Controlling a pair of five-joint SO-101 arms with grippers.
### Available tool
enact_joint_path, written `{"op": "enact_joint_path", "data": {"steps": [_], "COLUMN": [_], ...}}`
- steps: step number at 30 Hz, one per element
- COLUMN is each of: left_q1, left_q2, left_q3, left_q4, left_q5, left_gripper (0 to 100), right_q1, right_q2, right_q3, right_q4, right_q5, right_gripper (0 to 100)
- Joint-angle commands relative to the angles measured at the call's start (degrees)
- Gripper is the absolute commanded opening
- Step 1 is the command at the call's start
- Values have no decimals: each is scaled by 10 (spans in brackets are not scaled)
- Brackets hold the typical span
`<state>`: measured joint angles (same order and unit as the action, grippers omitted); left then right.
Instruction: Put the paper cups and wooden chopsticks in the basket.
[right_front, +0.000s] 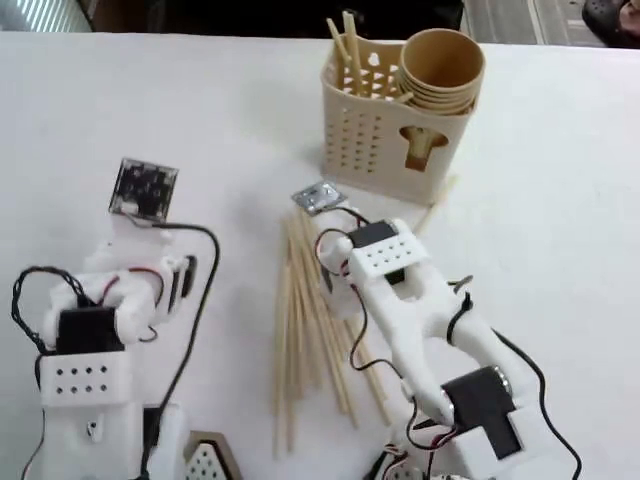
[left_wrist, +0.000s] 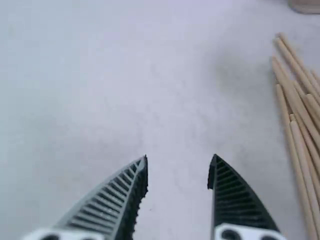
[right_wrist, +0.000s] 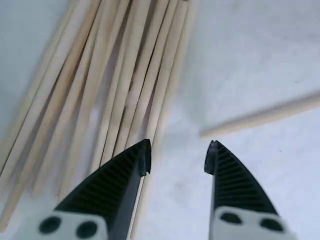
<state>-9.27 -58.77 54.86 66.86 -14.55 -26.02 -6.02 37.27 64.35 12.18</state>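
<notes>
- Basket (right_front: 370, 140) noted at upper centre of the high view, standing upright on the table (right_front: 150, 100). A stack of paper cups (right_front: 440, 65) and a few upright chopsticks (right_front: 345, 50) are already held in it.
- Loose chopsticks (right_front: 300, 320) are found in a pile at centre frame. The long axis runs from top to bottom of the high view, fanning out toward the lower end. One stray chopstick (right_front: 437, 210) lies slanted just below the basket's right corner.
- Right gripper (right_wrist: 177, 155): jaws moderately open, nothing held. It is placed over the upper end of the pile. One finger (right_wrist: 125, 175) overlaps the outermost stick, and the gap itself sits over bare table just beside the pile.
- The sticks run roughly in line with the fingers, so a closing stroke would cross their width. Judged a favourable orientation, with a small sideways shift onto the pile needed first.
- Left gripper (left_wrist: 177, 167): jaws open, empty, over bare table at left of frame, with the pile off to one side.
- The right arm is judged the nearer.
</notes>
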Motion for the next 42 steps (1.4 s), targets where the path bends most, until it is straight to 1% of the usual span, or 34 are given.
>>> {"op": "enact_joint_path", "data": {"steps": [1, 4, 8, 12, 14, 16, 19, 23, 28, 30, 33, 39, 42], "left_q1": [-27, -29, -29, -27, -28, -28, -28, -28, -28, -28, -28, -28, -28], "left_q2": [-33, -33, -33, -34, -34, -34, -35, -35, -34, -33, -33, -35, -35], "left_q3": [93, 129, 149, 168, 178, 195, 212, 215, 215, 215, 215, 223, 225], "left_q4": [-87, -122, -136, -138, -149, -168, -181, -179, -178, -178, -178, -182, -182], "left_q5": [-7, -6, -6, -7, -7, -13, -41, -45, -45, -45, -46, -46, -46], "left_gripper": [203, 203, 203, 203, 203, 203, 200, 200, 199, 199, 199, 199, 199], "right_q1": [-21, -32, -35, -35, -35, -34, -31, -29, -29, -29, -29, -29, -28], "right_q2": [4, 7, 7, 7, 7, 7, 31, 90, 113, 113, 114, 104, 69], "right_q3": [-21, -18, 13, 38, 40, 40, 40, 23, 3, 3, 3, -1, -3], "right_q4": [-4, -6, -44, -80, -83, -81, -81, -77, -52, -52, -52, -24, 0], "right_q5": [4, 4, 4, 4, 4, 5, 7, 7, 7, 7, 7, 7, 7], "right_gripper": [186, 186, 184, 127, 119, 128, 128, 127, 125, 98, 13, 18, 18]}}
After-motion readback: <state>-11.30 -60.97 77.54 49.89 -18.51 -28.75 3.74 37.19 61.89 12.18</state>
